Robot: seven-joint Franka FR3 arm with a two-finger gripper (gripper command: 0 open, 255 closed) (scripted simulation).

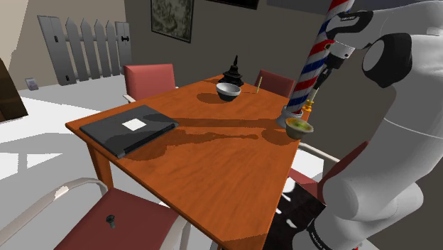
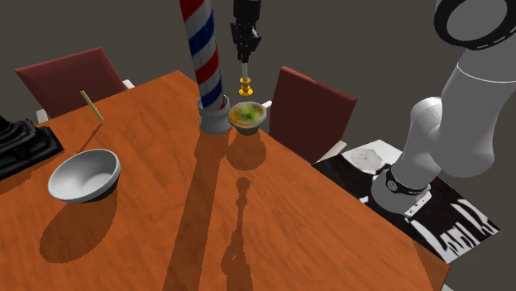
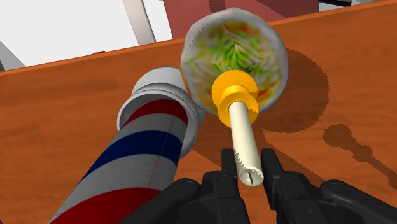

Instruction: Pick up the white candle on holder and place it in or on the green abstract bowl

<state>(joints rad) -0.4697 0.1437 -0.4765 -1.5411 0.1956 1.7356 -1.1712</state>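
Gripper [image 3: 249,167] clamped on the upper end of the white candle [image 3: 243,135], with its gold holder [image 3: 236,97] hanging below. Candle upright, just above the green-patterned bowl [image 3: 213,48], not touching. Bowl sits beside the striped barber pole [image 3: 137,156] on the wooden table [image 3: 70,108].

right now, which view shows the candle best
The wrist view: the candle shows large, clasped by the gripper, over the green bowl. The shoulder and second exterior views show it small above the bowl.
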